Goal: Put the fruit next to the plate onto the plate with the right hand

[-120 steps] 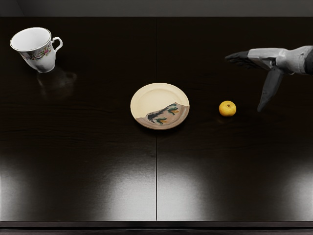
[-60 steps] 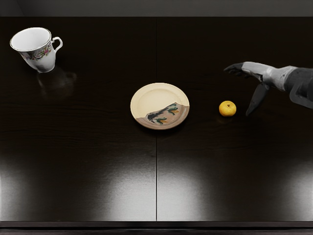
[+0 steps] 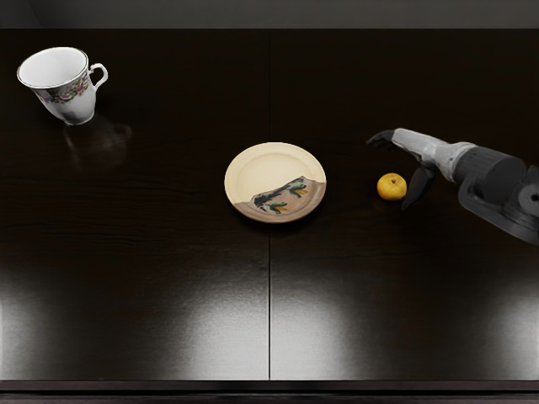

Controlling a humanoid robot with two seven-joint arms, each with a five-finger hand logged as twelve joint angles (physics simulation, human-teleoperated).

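Observation:
A small yellow fruit [image 3: 392, 186] lies on the dark table, a little to the right of a cream plate [image 3: 274, 181] with a brown and green painted band. My right hand [image 3: 400, 165] reaches in from the right edge and hovers just beside the fruit, on its right and far side. Its fingers are spread, the upper ones stretched past the fruit's far side and the thumb hanging down at the fruit's right. The hand holds nothing. The plate has nothing on it. The left arm does not show.
A white floral teacup [image 3: 63, 82] stands at the far left corner of the table. A thin seam [image 3: 269, 295] runs down the table's middle.
My right hand has come down and leftward, from well right of and above the fruit to right beside it. The fruit and plate have not moved.

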